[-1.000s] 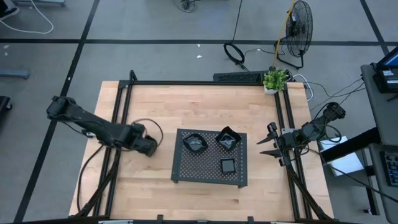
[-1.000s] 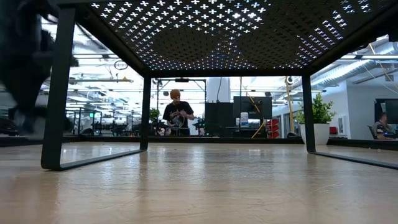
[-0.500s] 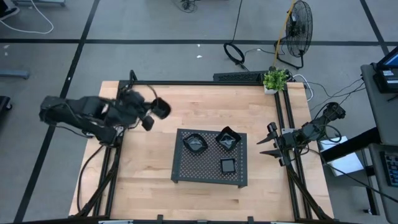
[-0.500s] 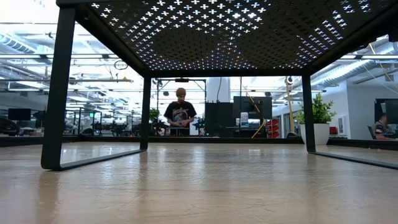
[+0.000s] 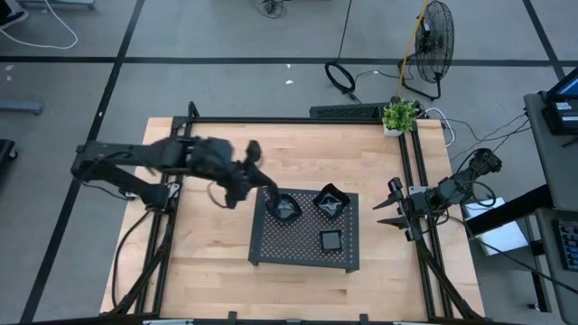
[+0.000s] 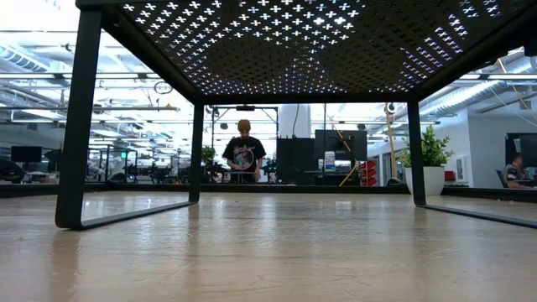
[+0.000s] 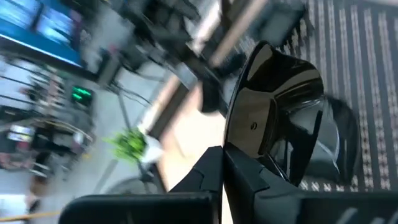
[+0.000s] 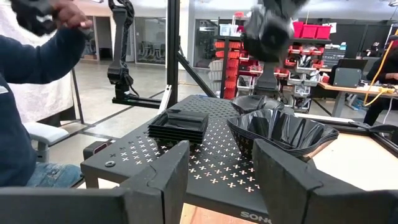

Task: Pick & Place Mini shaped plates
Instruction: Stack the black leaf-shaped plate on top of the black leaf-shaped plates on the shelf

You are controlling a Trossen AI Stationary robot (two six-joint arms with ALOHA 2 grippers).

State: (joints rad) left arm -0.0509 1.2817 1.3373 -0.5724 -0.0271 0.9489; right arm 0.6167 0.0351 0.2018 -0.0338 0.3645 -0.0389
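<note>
Glossy black plate (image 7: 273,106) clenched in left claw (image 5: 268,191) above tray's (image 5: 271,253) left rim; right claw (image 5: 395,206) released.

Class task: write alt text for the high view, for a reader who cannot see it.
From above, the left gripper, shut on a mini plate, reaches over the perforated tray, which holds three stacks of black plates. The right gripper waits open at the table's right edge.

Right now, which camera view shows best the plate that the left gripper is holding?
The left wrist view: the glossy black plate is near its middle, pinched in the left gripper. The high view shows only motion blur there; the right wrist view hardly shows it; the low view, nothing.
</note>
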